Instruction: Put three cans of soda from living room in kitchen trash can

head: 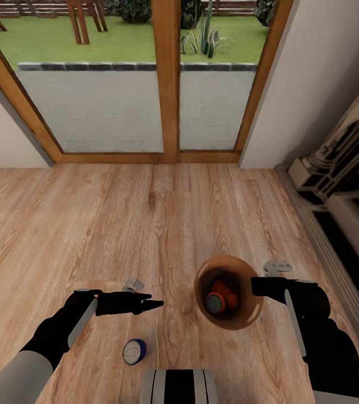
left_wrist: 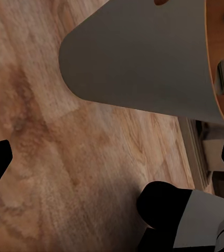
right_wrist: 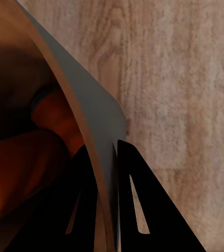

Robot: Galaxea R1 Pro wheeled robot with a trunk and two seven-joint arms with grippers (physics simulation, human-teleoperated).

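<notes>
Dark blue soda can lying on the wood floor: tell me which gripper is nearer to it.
Left. The left gripper hovers just beyond the dark blue soda can; the right gripper is farther off, clamped on the round brown bin's rim.

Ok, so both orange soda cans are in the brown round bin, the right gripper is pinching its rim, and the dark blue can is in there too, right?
Not quite. The head view shows the dark blue can lying on the wood floor near the left gripper, outside the brown round bin. The rest holds.
</notes>
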